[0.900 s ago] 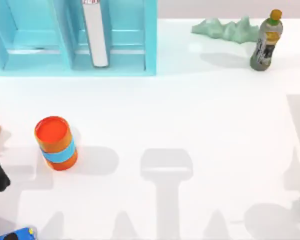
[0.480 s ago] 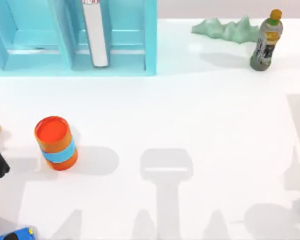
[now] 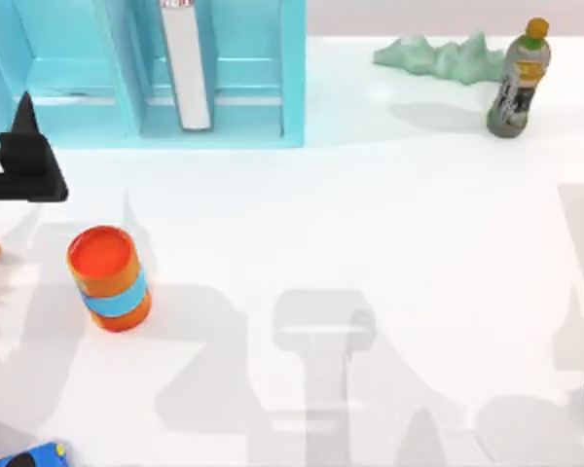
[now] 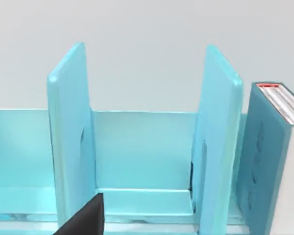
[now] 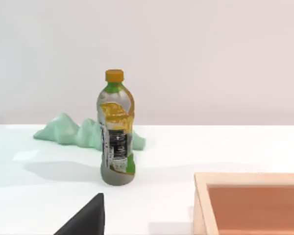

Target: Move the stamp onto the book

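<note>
Black left hand [image 3: 24,165] at worktop's [image 3: 370,224] left edge before light blue shelf unit [image 3: 127,97]; grip state unclear. Teal book [image 4: 272,156] upright in shelf unit. Right arm parked lower right.

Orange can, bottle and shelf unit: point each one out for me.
orange can [image 3: 108,277]: top view, on its side wall at the blue band.
bottle [image 5: 117,132]: right wrist view, on its label.
shelf unit [image 4: 71,132]: left wrist view, on an upright divider.
</note>
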Motion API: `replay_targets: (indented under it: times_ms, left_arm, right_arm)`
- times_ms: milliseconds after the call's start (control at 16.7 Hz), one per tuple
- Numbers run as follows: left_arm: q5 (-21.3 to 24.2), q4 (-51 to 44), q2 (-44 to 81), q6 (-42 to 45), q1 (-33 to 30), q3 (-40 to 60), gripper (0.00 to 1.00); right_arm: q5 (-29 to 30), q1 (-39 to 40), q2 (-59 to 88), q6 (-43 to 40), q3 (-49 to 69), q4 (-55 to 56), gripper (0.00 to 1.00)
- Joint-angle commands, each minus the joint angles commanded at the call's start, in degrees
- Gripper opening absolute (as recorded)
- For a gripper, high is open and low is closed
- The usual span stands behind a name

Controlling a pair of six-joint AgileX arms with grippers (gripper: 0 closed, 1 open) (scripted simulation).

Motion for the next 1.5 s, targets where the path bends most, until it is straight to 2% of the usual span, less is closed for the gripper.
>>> replay_targets:
  times_ms: [420, 720, 1020, 1320, 1500]
  left_arm:
    - [-7.06, 22.30, 43.37, -0.40, -8.41, 14.79, 1.00]
    - [-10.64, 34.40, 63.66, -0.47, -12.91, 22.99, 1.00]
    - [-12.11, 39.48, 70.81, -0.50, -14.61, 26.46, 1.00]
    - [-11.99, 39.26, 70.71, -0.51, -14.34, 26.36, 1.00]
    - [-11.70, 37.10, 71.74, -0.47, -14.22, 29.79, 1.00]
  right_arm:
    - [0.00, 0.00, 0.00, 0.00, 0.00, 0.00, 1.00]
    - [0.00, 0.00, 0.00, 0.00, 0.00, 0.00, 1.00]
    - [0.00, 0.00, 0.00, 0.00, 0.00, 0.00, 1.00]
    - [0.00, 0.00, 0.00, 0.00, 0.00, 0.00, 1.00]
    - [0.00, 0.00, 0.00, 0.00, 0.00, 0.00, 1.00]
